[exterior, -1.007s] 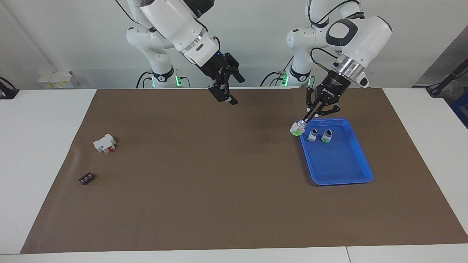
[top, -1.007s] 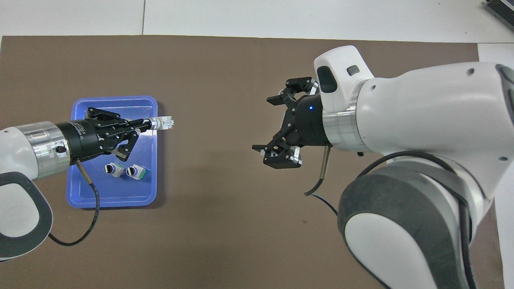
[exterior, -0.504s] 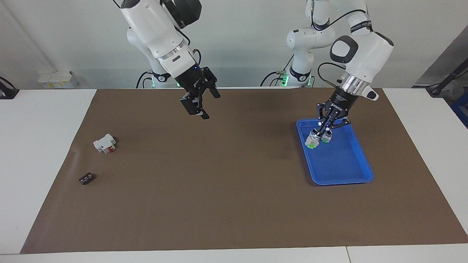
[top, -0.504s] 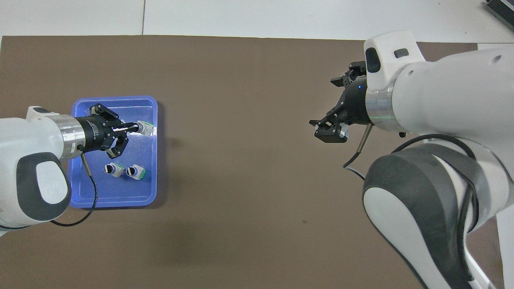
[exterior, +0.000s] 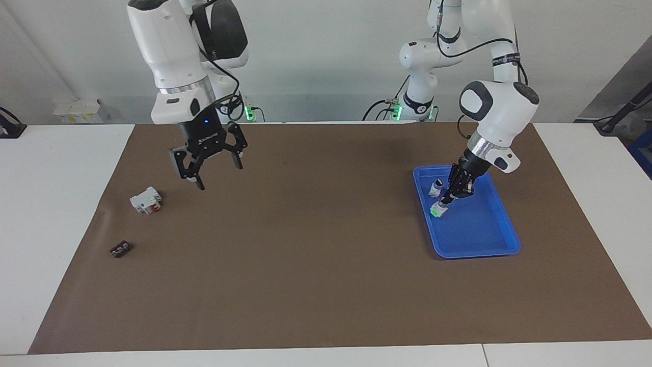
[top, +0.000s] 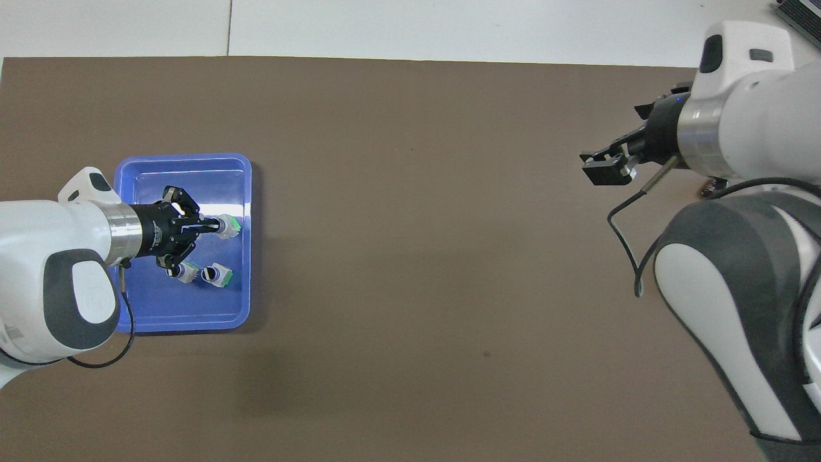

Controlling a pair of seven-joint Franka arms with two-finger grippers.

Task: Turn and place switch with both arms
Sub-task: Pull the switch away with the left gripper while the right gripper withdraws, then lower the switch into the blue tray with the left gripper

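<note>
Left gripper (exterior: 448, 198) clenched on the switch (exterior: 437, 209), still in the air above the blue tray (exterior: 501, 250), beside two other switches (top: 217, 274). Right gripper (exterior: 209, 171) spread wide, holding nothing, over the mat (exterior: 305, 255).

Facing view: high, across the bench (exterior: 61, 204), looking toward the robots' bases; wide, whole brown mat (exterior: 326, 285) seen.
Overhead view: high above the robots' end, steeply down and forward; nearer.
Shared: mat, blue tray (exterior: 501, 216) (top: 135, 317), half a turn apart.
</note>
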